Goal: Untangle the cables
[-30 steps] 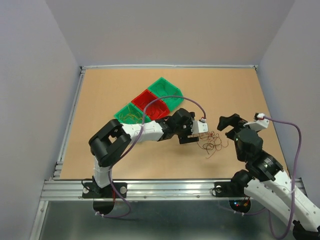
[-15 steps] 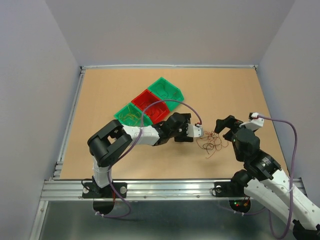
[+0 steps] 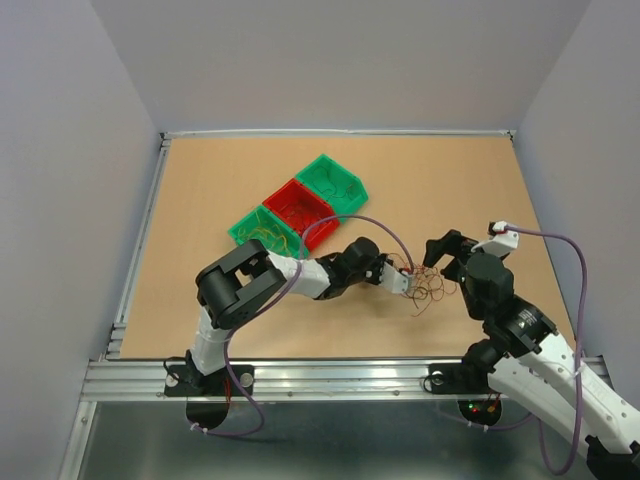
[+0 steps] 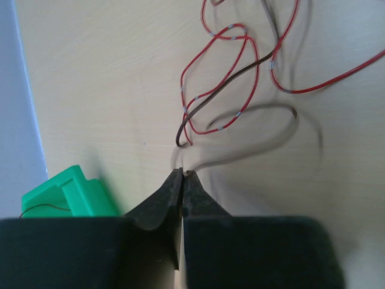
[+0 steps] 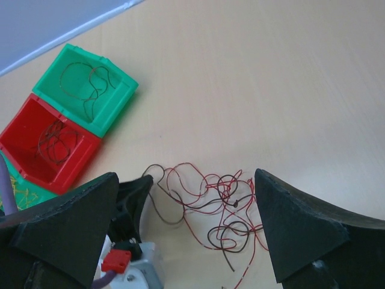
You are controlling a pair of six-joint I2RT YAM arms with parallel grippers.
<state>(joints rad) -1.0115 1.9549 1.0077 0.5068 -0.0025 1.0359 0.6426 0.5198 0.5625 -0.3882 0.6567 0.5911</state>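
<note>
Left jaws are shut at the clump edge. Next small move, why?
Probably draw the left gripper slowly back from the clump: its jaws look shut on a dark strand whose loop runs toward the tangle, and the right gripper is open, holding nothing.

1. A loose clump of thin, curly wires, red and dark brown, lay flat on the tan tabletop, its strands looped over one another.
2. At the clump's edge, a dark brown wire passed through a red wire loop.
3. One blurred dark strand arched down into the closed tips of the left gripper.
4. Separate dark strands lay coiled inside a red plastic bin.
</note>
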